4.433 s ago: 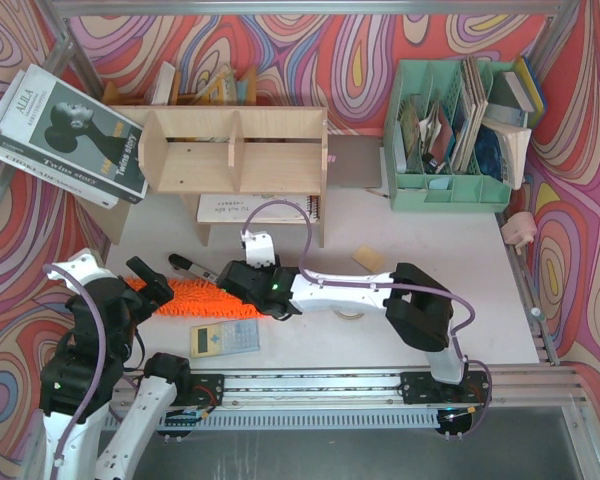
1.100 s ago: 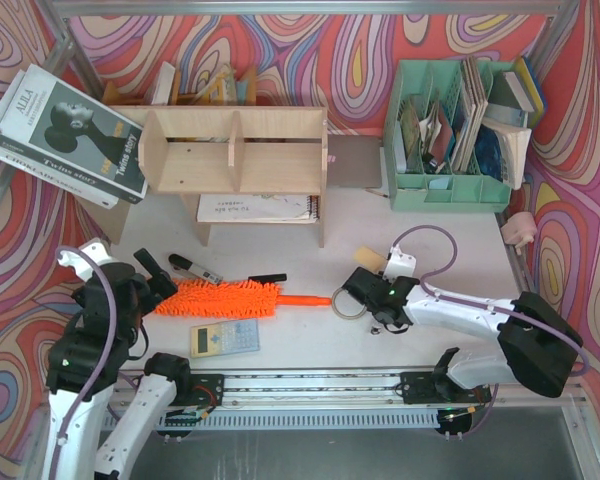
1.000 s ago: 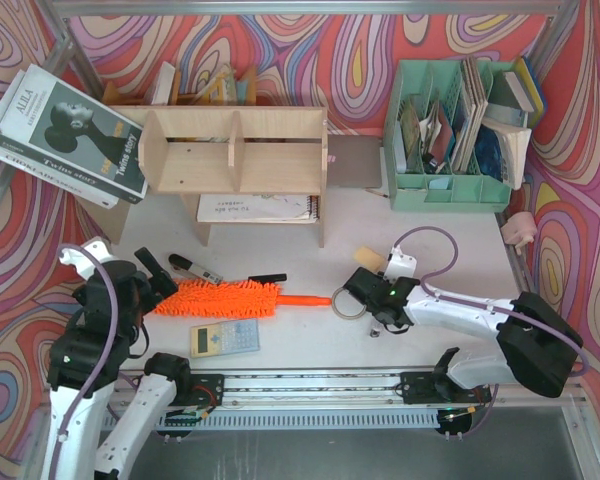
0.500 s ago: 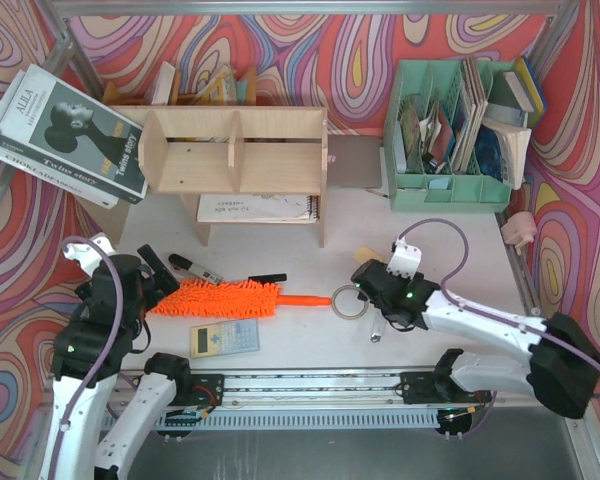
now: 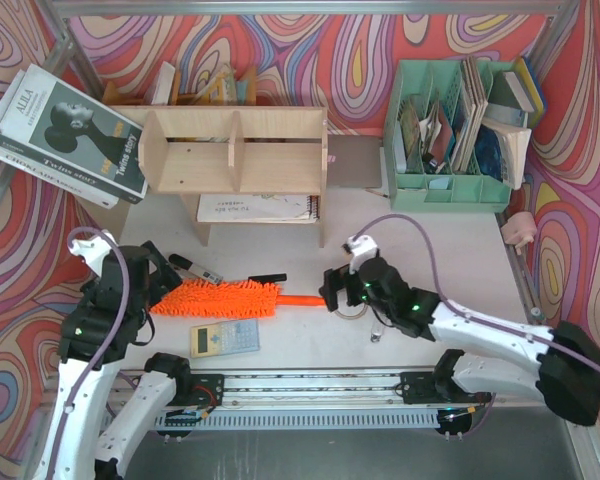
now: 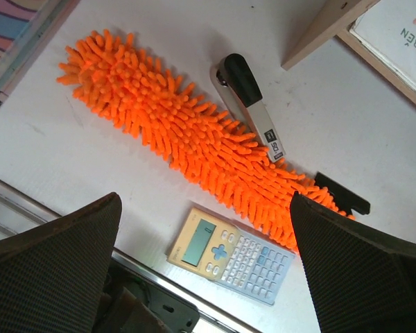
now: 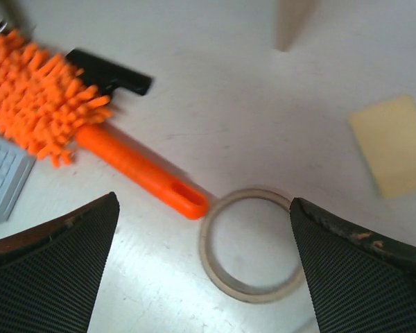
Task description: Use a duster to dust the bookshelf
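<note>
- The duster (image 5: 220, 298) lies flat on the surface (image 5: 450, 260), in front of the bookshelf (image 5: 235, 150).
- Its handle (image 7: 142, 173) ends right by a ring (image 7: 253, 253).
- The right fingers (image 7: 48, 263) are spread wide above it, holding nothing. They should pinch only the handle, not the ring.
- The left fingers (image 6: 48, 257) are spread too.

Rises w/ L arm (image 5: 85, 340) from base at 7 o'clock, elbow low near bottom edge, forearm climbing toward 12, wrist bent toward 2 o'clock. Holds L gripper (image 5: 158, 272) wide open, nothing btwn jaws. In L wrist cam, shows dark fingers (image 6: 55, 257) at both lower corners, spread far apart. Stretches R arm (image 5: 480, 335) low from base at 5 o'clock, running toward 10 o'clock to approx. centre. Points R gripper (image 5: 331, 290) at 9 o'clock, jaws wide, empty. In R wrist cam, shows textured pads (image 7: 52, 257) at both bottom corners, well apart, gripping nothing.
</note>
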`<state>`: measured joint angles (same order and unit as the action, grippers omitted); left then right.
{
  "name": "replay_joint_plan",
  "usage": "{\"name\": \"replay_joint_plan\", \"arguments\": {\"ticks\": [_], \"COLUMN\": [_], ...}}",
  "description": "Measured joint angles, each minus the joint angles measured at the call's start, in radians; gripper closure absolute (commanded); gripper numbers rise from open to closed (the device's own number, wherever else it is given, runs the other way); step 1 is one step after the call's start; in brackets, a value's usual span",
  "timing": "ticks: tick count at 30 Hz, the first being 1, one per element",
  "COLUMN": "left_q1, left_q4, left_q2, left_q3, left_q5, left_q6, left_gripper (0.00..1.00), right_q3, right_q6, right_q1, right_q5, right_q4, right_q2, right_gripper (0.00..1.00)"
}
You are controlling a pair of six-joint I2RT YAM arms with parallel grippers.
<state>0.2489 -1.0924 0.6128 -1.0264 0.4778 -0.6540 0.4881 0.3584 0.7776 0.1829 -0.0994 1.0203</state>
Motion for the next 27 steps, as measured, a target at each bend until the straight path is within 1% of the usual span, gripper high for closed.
{"name": "replay_joint_plan", "arguments": {"ticks": [2,6,8,12,15,22,24,27], "left_q1": [0.000,0.000,0.000,0.000,0.000,0.000,0.000,0.000], "left_q4": [-0.006,-0.014,-0.017,-0.016,-0.018,-0.031,-0.030,-0.031], "left_q2": [0.001,0.027,0.037,0.018,0.013,0.081,0.078,0.056], "left_q3": [0.001,0.018,0.035,0.051,0.051,0.052,0.062,0.086], "left_q5": [-0.016,-0.044,-0.043,-0.039,-0.035,-0.016,-0.010,-0.001], "left_q6": [-0.037,-0.106,-0.124,-0.135,-0.142,-0.180,-0.192,-0.211], "left_gripper": [0.02,0.02,0.02,0.02,0.02,0.02,0.02,0.02], "right_q3": [0.026,0.088,0.107,0.113,0.138,0.245,0.268,0.293], "right_q6": [-0.050,-0.166,-0.215,-0.288,-0.332,-0.415,-0.434,-0.456], "right_q1": [0.043,0.209,0.243,0.242,0.243,0.242,0.243,0.243], "right_q5": [-0.023,-0.016,-0.030,-0.056,-0.079,-0.114,-0.118,-0.128], "right_q4": [-0.043,-0.109,-0.145,-0.203,-0.233,-0.261,-0.262,-0.263], "right_q2": [0.076,0.232,0.287,0.353,0.418,0.573,0.602,0.640], "right_gripper": [0.02,0.07,0.09,0.16,0.25,0.34,0.37,0.45]}}
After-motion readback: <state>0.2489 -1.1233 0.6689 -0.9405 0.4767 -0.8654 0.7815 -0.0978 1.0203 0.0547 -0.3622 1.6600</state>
